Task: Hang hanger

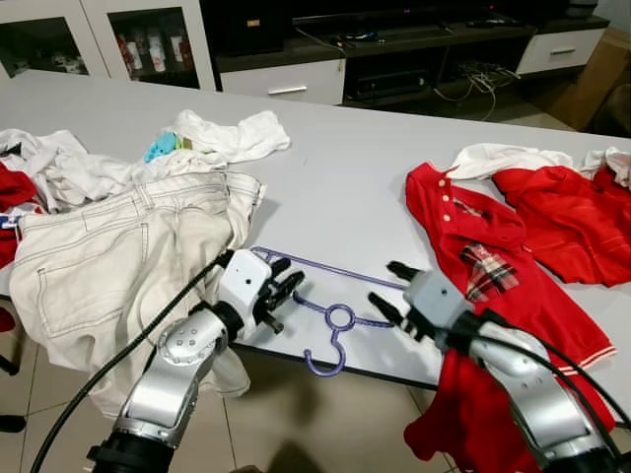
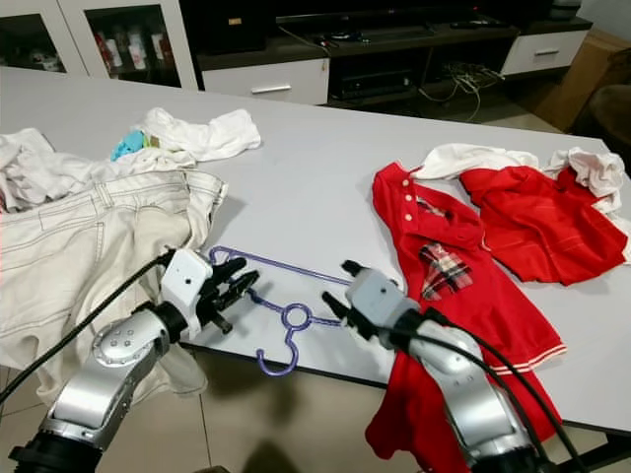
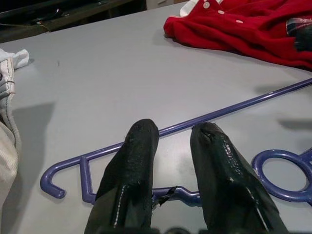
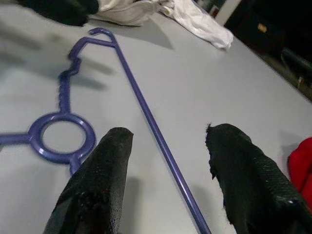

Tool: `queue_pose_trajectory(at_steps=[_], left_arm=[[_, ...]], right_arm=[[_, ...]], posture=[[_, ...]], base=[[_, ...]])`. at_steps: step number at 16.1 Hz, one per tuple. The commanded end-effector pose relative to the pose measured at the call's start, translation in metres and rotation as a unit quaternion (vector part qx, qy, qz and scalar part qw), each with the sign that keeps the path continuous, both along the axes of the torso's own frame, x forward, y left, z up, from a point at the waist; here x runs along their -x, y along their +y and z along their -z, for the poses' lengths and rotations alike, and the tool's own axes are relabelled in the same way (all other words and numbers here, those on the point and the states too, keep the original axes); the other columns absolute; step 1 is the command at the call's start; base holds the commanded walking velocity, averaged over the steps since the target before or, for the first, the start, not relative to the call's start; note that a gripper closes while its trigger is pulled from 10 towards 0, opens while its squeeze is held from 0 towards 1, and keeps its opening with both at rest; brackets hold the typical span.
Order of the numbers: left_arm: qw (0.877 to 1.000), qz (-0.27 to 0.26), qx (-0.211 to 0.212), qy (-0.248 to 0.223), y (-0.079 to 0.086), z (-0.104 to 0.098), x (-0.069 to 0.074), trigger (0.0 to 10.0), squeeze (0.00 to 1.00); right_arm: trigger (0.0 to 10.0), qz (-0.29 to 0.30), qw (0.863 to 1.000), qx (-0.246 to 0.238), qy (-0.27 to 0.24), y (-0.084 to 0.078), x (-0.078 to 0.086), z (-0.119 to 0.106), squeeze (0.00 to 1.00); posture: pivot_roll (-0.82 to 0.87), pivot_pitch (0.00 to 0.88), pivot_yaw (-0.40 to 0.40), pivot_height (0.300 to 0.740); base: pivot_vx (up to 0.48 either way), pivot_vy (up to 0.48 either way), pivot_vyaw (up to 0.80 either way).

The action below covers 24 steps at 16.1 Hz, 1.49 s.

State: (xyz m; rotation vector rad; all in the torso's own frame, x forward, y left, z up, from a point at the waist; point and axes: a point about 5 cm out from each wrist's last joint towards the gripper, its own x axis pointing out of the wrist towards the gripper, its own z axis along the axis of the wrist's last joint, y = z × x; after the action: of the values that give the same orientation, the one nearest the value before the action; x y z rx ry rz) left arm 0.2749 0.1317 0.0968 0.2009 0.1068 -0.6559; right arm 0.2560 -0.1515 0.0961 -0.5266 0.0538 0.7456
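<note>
A purple plastic hanger lies flat on the grey table near its front edge, and its hook sticks out past that edge. My left gripper hovers open over the hanger's left end; in the left wrist view its fingers straddle the notched arm, with the straight bar just beyond. My right gripper stands open at the hanger's right end. In the right wrist view the bar runs between its fingertips and the ring lies to one side.
Cream jeans drape over the table's left front, with white cloths behind them. A red shirt with a plaid patch hangs off the right front edge. Another red garment lies further right. Cabinets stand beyond the table.
</note>
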Motion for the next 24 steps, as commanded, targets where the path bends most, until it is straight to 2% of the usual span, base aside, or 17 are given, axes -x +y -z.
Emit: queue_pose_trajectory(at_steps=[1,4,5,6,7,8,9,10,18,21,24], left_arm=[[1.0,-0.003,-0.005,-0.003,0.002,-0.001,-0.001,10.0,0.0],[1.0,-0.003,-0.006,-0.003,0.003,-0.001,-0.002,10.0,0.0],[1.0,-0.004,-0.007,-0.004,0.004,-0.001,-0.002,10.0,0.0],[1.0,-0.003,-0.007,-0.006,0.004,-0.001,-0.003,10.0,0.0],[1.0,-0.002,-0.007,-0.006,0.004,-0.001,-0.003,10.0,0.0],[1.0,-0.001,-0.007,-0.007,0.003,-0.002,-0.003,10.0,0.0],[1.0,0.0,-0.007,-0.007,0.003,-0.002,-0.004,10.0,0.0],[1.0,0.001,-0.008,-0.007,0.003,-0.002,-0.004,10.0,0.0],[1.0,0.004,-0.009,-0.007,0.003,-0.002,-0.004,10.0,0.0],[1.0,0.006,-0.01,-0.007,0.003,-0.002,-0.004,10.0,0.0],[1.0,0.004,-0.011,-0.008,0.004,-0.003,-0.003,10.0,0.0]], right_arm=[[10.0,-0.018,1.0,0.015,-0.009,0.002,0.003,0.002,0.3],[10.0,-0.048,0.998,0.037,-0.021,-0.001,0.011,0.005,0.94],[10.0,-0.061,0.996,0.055,-0.025,-0.006,0.015,0.008,0.99],[10.0,-0.077,0.993,0.082,-0.032,-0.011,0.019,0.012,0.98],[10.0,-0.094,0.989,0.102,-0.04,-0.013,0.023,0.016,0.95],[10.0,-0.106,0.988,0.107,-0.043,-0.013,0.026,0.017,0.85],[10.0,-0.118,0.986,0.107,-0.042,-0.012,0.028,0.018,0.1],[10.0,-0.125,0.986,0.104,-0.04,-0.012,0.029,0.019,0.0],[10.0,-0.186,0.974,0.109,-0.069,0.006,0.029,0.028,0.0],[10.0,-0.232,0.962,0.121,-0.078,0.013,0.029,0.031,0.0],[10.0,-0.251,0.957,0.123,-0.076,0.016,0.029,0.034,0.0]], posture=[[-0.08,0.0,0.036,0.74],[-0.07,0.0,0.04,0.74],[-0.07,0.0,0.04,0.74],[-0.07,0.0,0.042,0.74],[-0.08,0.0,0.043,0.74],[-0.08,0.0,0.043,0.74],[-0.08,0.0,0.043,0.74],[-0.08,0.0,0.043,0.74],[-0.07,0.0,0.052,0.74],[-0.07,0.0,0.055,0.74],[-0.07,0.0,0.055,0.74]], base=[[0.0,0.0,0.0],[0.0,0.0,0.0],[0.0,0.0,0.0],[0.0,0.0,0.0],[0.0,0.0,0.0],[0.0,0.0,0.0],[0.0,0.0,0.0],[0.0,0.0,0.0],[0.0,0.0,0.0],[0.0,0.0,0.0],[0.0,0.0,0.0]])
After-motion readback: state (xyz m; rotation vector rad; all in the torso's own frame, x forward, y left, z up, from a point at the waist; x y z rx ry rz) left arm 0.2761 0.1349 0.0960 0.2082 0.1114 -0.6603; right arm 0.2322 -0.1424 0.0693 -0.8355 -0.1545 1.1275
